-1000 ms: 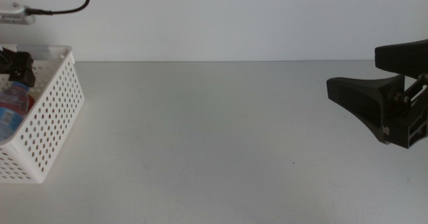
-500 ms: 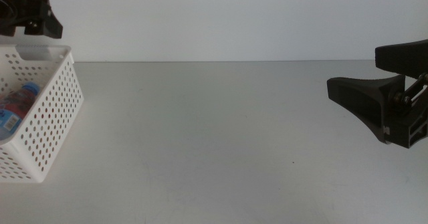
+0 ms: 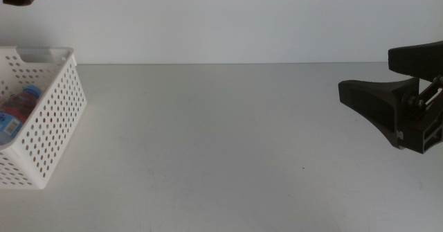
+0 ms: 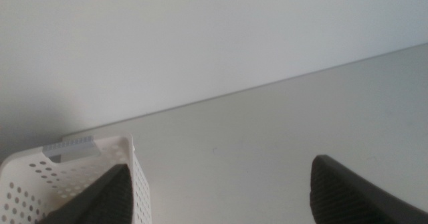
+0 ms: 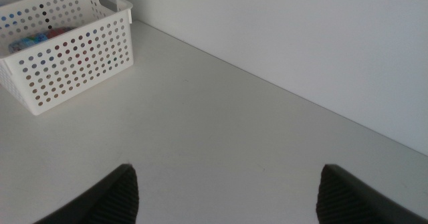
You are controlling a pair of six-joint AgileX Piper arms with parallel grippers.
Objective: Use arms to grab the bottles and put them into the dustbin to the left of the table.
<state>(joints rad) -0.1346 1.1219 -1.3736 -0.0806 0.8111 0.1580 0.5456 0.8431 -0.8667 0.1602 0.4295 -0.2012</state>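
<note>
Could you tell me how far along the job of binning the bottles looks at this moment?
It looks nearly finished. A clear water bottle with a blue label lies in the white dustbin, and no bottle shows on the table. Nothing is in hand: the left hand is open and empty above the dustbin, and the right hand waits open at the table's right. Other bin contents can't be identified.

A: Backdrop?
B: Plain pale wall (image 3: 228,21) behind the whole scene, unmarked, no windows or fixtures in view. It meets the work surface in a straight horizontal seam.

A: Light?
B: Even and diffuse, soft shadows only. In the left wrist view the wall darkens toward one lower corner.

A: Floor, other furniture?
B: Not in any view
</note>
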